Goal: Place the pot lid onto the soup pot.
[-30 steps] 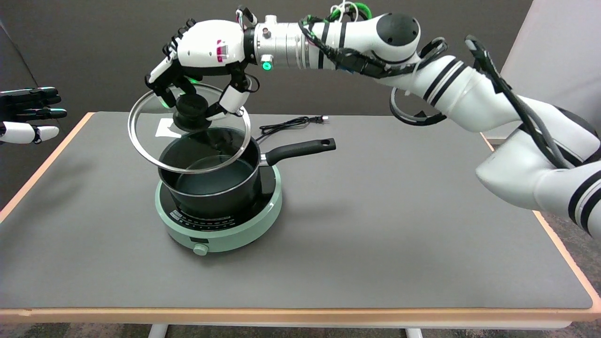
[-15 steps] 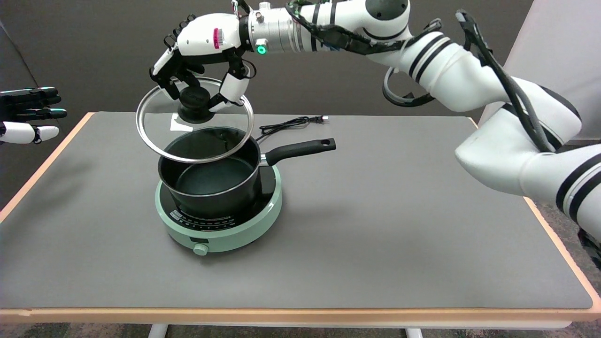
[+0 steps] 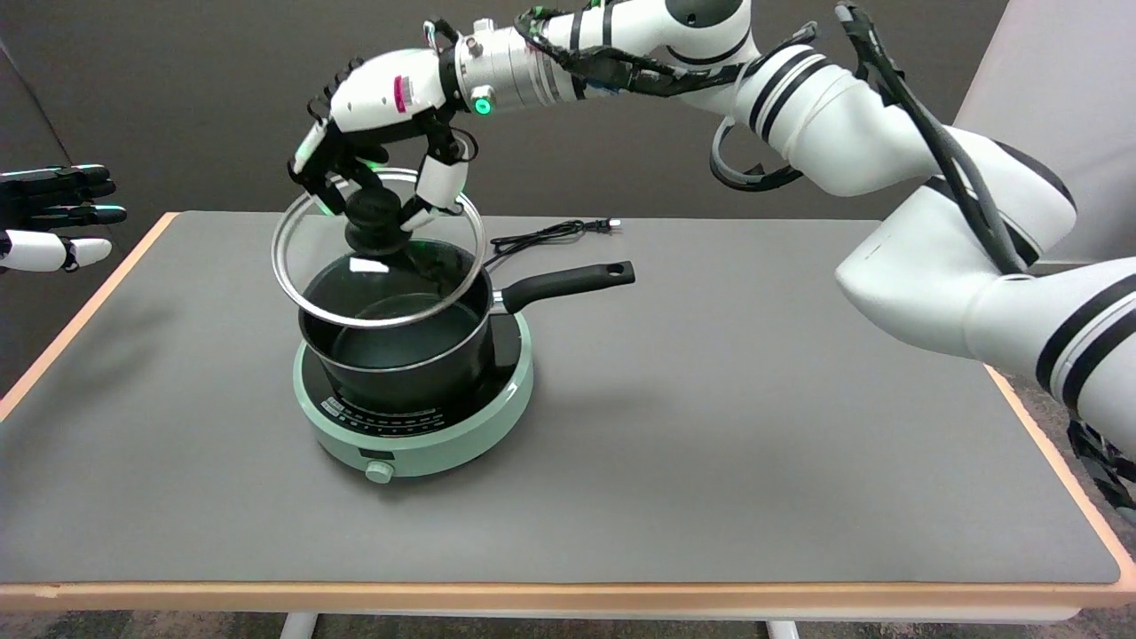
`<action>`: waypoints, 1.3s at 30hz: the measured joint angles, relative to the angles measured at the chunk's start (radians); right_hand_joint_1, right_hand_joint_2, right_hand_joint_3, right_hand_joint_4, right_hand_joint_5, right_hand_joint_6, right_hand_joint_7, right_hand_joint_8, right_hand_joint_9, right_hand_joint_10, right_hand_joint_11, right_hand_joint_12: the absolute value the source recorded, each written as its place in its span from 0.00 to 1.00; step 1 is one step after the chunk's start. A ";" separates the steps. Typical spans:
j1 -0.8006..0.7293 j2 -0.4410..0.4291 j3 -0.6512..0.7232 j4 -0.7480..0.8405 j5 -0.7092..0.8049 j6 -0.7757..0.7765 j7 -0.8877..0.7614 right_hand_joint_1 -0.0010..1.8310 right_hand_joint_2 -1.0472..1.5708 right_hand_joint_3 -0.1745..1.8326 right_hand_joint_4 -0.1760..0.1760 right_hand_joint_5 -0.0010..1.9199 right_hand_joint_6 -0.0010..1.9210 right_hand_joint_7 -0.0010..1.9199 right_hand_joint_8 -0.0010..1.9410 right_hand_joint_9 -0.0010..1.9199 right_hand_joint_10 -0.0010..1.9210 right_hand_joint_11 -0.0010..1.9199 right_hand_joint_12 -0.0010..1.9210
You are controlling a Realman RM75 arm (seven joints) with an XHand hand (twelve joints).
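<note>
A glass pot lid [image 3: 311,293] with a steel rim and a black knob [image 3: 373,213] hangs tilted just above the soup pot [image 3: 399,373]. My right hand [image 3: 382,133] holds the lid from above, its fingers closed around the knob. The pot is black with a long black handle [image 3: 568,282] pointing right, and it stands on a pale green induction cooker [image 3: 417,444]. The lid's near edge dips toward the pot's left rim; whether they touch is unclear.
A black power cord [image 3: 550,233] lies on the grey table [image 3: 710,444] behind the pot. A small white patch shows on the lid. The idle left hand [image 3: 53,213] hovers at the left edge. My right arm spans the upper right.
The right hand has carried the lid right and lower, over the pot's mouth. The arm has swung upward in the picture. Pot and cooker have not moved.
</note>
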 measured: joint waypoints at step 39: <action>0.040 -0.073 0.008 -0.224 0.014 0.100 0.006 0.73 0.75 0.39 1.00 0.31 0.62 0.43 0.73 0.33 0.99 0.28 0.69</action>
